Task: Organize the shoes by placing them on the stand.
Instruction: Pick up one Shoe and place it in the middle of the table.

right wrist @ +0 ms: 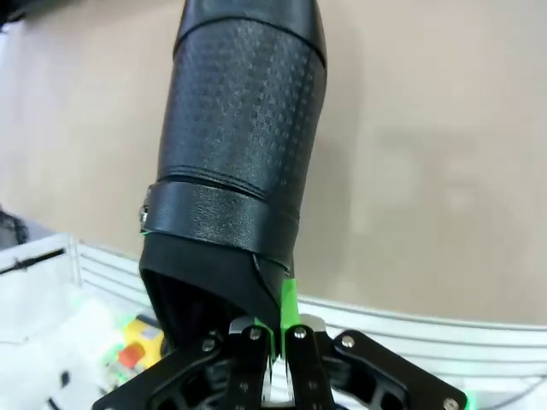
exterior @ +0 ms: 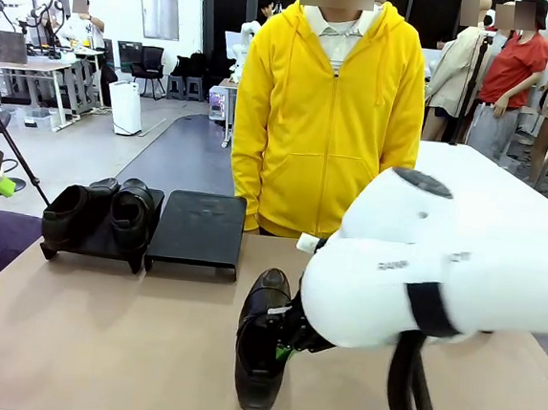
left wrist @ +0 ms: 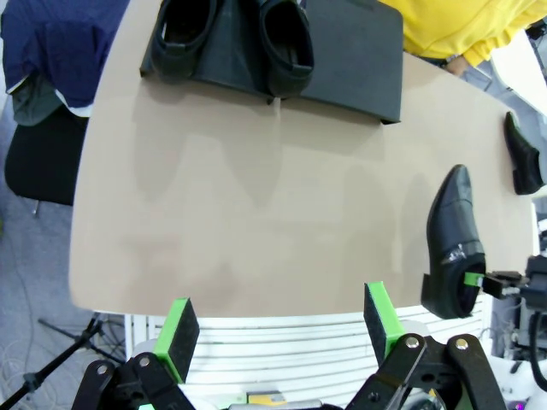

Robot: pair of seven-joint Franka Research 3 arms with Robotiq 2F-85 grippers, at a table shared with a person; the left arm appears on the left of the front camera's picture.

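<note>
**Third loafer pinched at the side, one platform bare**

The right end effector is clenched on a black, slightly glossy leather slip-on loafer. Its green pads pinch the thin edge of the opening at the side. That rim looks like the only part narrow enough for so tight a grip, and holding it there leaves the sole and toe free to go down first.

The held loafer sits at the near edge of the flat tan bench. Its toe points across toward the person in the yellow hooded zip top. I cannot tell whether the sole is clear of the surface.

Two more black loafers rest side by side on the left low matte black sloped platform. They fill it. The matching right platform stands just beside it and carries nothing, so it is probably where the held shoe belongs. A fourth black loafer lies on the bench beyond the held one, well apart from both platforms.

The left end effector is released, its jaws spread wide around nothing. It hovers off the bench's near edge, leaving the route to the bare platform free for the other arm.
</note>
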